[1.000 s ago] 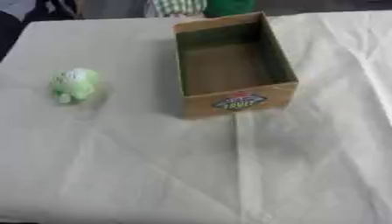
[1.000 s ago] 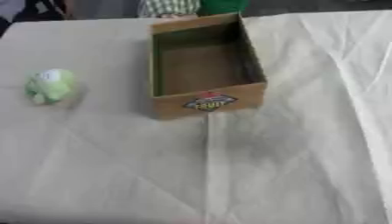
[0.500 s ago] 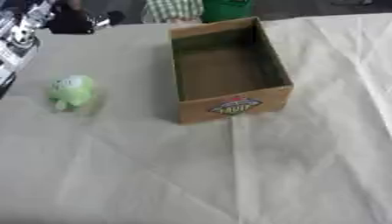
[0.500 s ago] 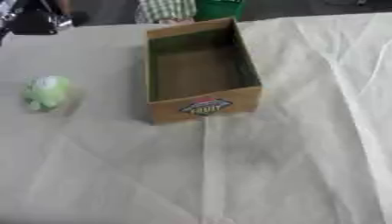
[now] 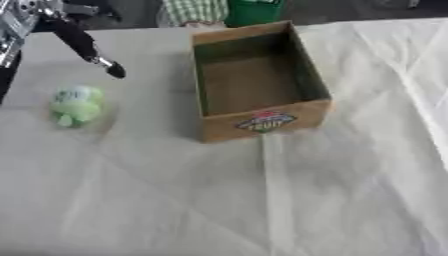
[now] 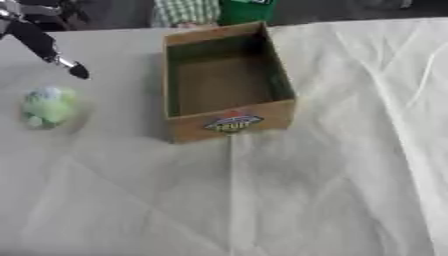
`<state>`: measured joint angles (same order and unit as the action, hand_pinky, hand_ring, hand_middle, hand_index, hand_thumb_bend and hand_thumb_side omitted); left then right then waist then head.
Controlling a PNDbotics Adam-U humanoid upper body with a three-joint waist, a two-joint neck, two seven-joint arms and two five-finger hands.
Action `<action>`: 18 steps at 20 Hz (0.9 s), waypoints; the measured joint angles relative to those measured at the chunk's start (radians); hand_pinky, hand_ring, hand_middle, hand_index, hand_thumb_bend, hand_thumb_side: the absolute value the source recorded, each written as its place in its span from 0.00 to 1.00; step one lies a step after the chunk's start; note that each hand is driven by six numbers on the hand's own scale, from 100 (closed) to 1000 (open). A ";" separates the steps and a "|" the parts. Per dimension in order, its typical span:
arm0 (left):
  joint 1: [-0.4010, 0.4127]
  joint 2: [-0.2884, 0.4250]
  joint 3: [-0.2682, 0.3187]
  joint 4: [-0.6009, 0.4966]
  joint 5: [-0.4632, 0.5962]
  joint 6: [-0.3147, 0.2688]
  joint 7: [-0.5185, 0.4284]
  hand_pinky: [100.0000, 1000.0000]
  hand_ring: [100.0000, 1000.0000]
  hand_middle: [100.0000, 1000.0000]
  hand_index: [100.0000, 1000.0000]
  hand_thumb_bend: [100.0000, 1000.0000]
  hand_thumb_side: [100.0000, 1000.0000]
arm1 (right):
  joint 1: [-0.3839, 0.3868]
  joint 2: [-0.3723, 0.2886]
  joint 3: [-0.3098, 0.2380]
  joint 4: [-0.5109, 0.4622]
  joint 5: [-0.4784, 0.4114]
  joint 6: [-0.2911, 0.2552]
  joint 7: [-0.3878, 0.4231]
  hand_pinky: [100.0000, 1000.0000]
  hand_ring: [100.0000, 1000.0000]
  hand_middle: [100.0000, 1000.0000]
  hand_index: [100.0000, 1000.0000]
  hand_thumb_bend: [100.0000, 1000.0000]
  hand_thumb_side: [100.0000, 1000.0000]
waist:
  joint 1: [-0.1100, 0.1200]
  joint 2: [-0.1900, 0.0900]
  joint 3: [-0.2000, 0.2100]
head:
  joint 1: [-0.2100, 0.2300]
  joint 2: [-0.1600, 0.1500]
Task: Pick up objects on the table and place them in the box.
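A small green soft toy [image 5: 76,104] lies on the cloth at the left. An open cardboard box [image 5: 264,122] with a fruit label on its front wall stands in the middle, nothing visible inside it. My left hand [image 5: 81,41] comes in from the upper left corner, black with silver joints. One straight finger slants down towards the toy, its dark tip hanging just above and to the right of it, not touching. The hand holds nothing. My right hand shows in neither view.
A creased white cloth [image 5: 289,200] covers the whole table. At the far edge behind the box are a green container [image 5: 254,9] and someone in a checked shirt [image 5: 194,10].
My left hand has entered from the upper left and stretched a finger down towards the green toy. The toy and the box have stayed where they were.
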<state>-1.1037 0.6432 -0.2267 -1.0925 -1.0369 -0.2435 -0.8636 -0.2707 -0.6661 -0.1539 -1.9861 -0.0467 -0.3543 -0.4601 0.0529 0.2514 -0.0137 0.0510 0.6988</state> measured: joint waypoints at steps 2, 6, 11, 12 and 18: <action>0.000 0.000 0.001 0.002 -0.007 0.006 -0.006 0.75 0.94 0.92 1.00 0.86 0.67 | 0.002 0.000 0.000 0.000 0.000 0.000 0.000 0.80 0.63 0.68 0.85 0.00 0.51 | 0.000 0.000 -0.001 | -0.005 0.000; 0.005 0.007 -0.005 0.035 -0.035 0.000 0.000 0.76 0.94 0.92 1.00 0.85 0.62 | 0.004 0.000 0.000 0.000 0.001 0.000 0.000 0.80 0.63 0.68 0.85 0.00 0.51 | 0.001 0.000 -0.002 | -0.014 0.000; 0.038 0.040 -0.012 0.061 -0.055 -0.017 0.017 0.75 0.94 0.92 1.00 0.83 0.61 | 0.007 -0.001 0.000 0.000 0.002 0.000 -0.001 0.80 0.63 0.68 0.85 0.00 0.51 | 0.001 0.000 -0.001 | -0.020 0.000; 0.051 0.052 -0.015 0.056 -0.055 -0.018 0.018 0.75 0.94 0.92 1.00 0.83 0.61 | 0.007 -0.002 0.000 0.000 0.002 0.000 -0.001 0.80 0.63 0.68 0.85 0.00 0.51 | 0.001 0.000 -0.001 | -0.022 0.000; 0.136 0.131 -0.041 -0.001 -0.030 -0.014 0.014 0.74 0.93 0.92 1.00 0.81 0.60 | 0.007 -0.006 0.000 0.000 0.003 0.001 -0.003 0.80 0.63 0.68 0.85 0.00 0.52 | 0.002 0.004 0.000 | -0.031 0.000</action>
<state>-0.9673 0.7737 -0.2676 -1.0936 -1.0669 -0.2577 -0.8493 -0.2636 -0.6717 -0.1538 -1.9861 -0.0439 -0.3537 -0.4634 0.0546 0.2551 -0.0140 0.0198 0.6988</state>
